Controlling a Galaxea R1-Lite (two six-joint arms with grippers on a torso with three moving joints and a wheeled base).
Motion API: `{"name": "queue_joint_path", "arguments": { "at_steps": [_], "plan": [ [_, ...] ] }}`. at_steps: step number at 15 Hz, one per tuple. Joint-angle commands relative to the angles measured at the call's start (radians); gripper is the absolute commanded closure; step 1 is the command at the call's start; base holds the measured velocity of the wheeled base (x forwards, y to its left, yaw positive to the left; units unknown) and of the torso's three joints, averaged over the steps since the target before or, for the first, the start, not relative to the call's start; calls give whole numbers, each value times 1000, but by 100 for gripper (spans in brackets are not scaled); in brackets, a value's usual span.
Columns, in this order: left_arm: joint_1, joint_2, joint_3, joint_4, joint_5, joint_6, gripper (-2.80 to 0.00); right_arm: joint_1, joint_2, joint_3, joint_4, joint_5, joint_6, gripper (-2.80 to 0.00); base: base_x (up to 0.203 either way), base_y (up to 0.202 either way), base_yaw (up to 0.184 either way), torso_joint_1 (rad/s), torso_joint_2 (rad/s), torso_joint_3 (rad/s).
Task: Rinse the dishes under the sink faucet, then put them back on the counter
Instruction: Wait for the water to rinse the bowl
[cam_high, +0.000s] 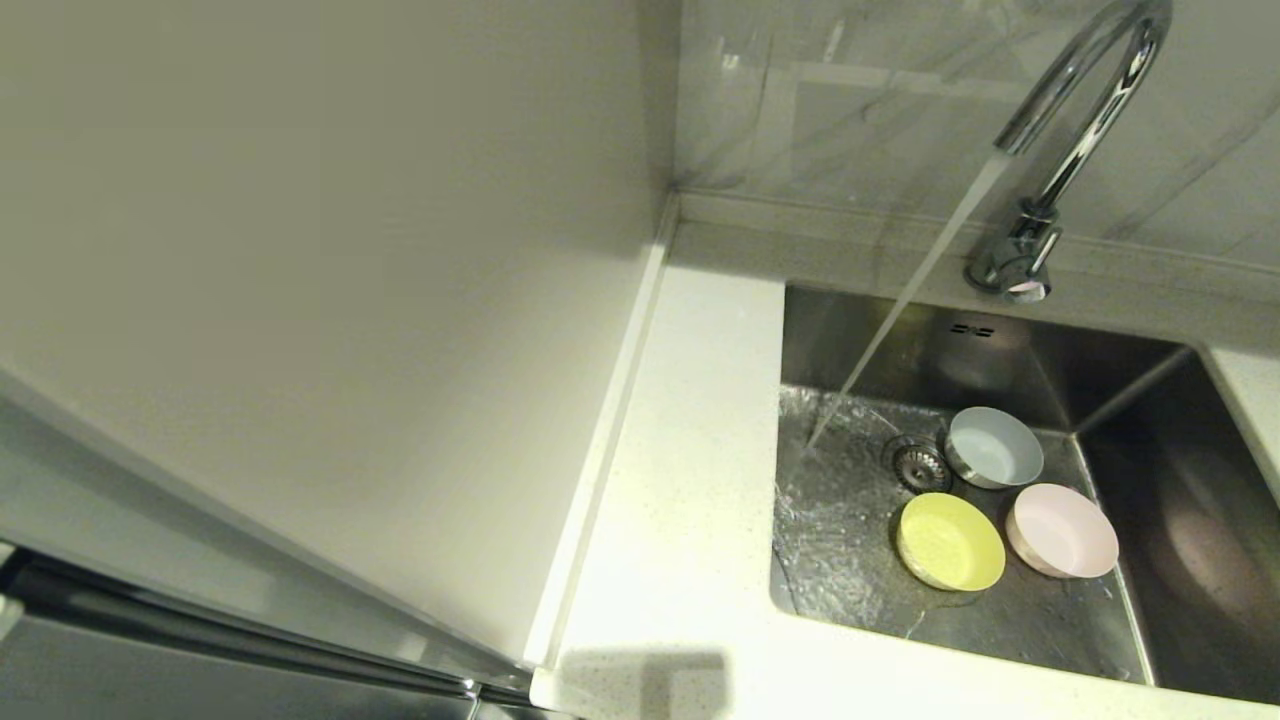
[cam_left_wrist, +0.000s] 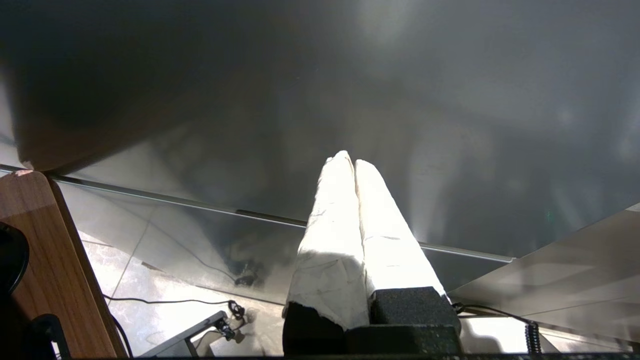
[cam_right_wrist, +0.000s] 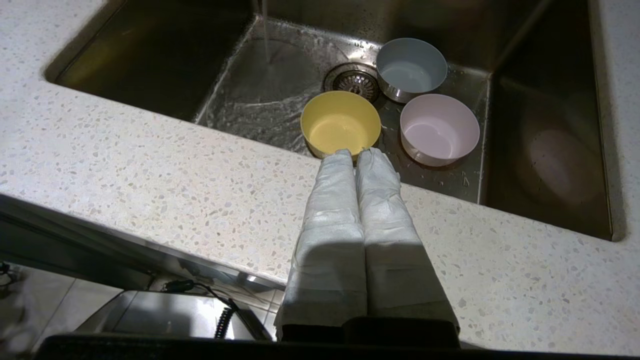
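- Water is running from the faucet (cam_high: 1085, 110) onto the sink (cam_high: 850, 560) floor, missing all three bowls.
- The yellow bowl (cam_right_wrist: 340, 122), pink bowl (cam_right_wrist: 439, 129) and blue bowl (cam_right_wrist: 411, 67) are sitting near the drain (cam_right_wrist: 353, 80).
- The right gripper (cam_right_wrist: 356, 154), fingers pressed together and empty, is hovering over the counter (cam_right_wrist: 150, 165) at the sink's front edge; it needs to spread its fingers before pinching the yellow bowl's rim.
- The left gripper (cam_left_wrist: 350, 160), also closed, is parked below the counter.

Home kitchen — steel sink (cam_high: 1130, 400), chrome faucet (cam_high: 1070, 110) running, speckled stone counter (cam_high: 680, 480), marbled wall tiles (cam_high: 850, 100)
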Motion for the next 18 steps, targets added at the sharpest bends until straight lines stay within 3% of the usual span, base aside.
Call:
{"name": "queue_joint_path", "arguments": {
  "at_steps": [1,18],
  "plan": [
    [0,0,3,0,0,0,0,0,3,0,0,1,0,0,0,0,0,0,0,0],
    [0,0,3,0,0,0,0,0,3,0,0,1,0,0,0,0,0,0,0,0]
  ]
}}
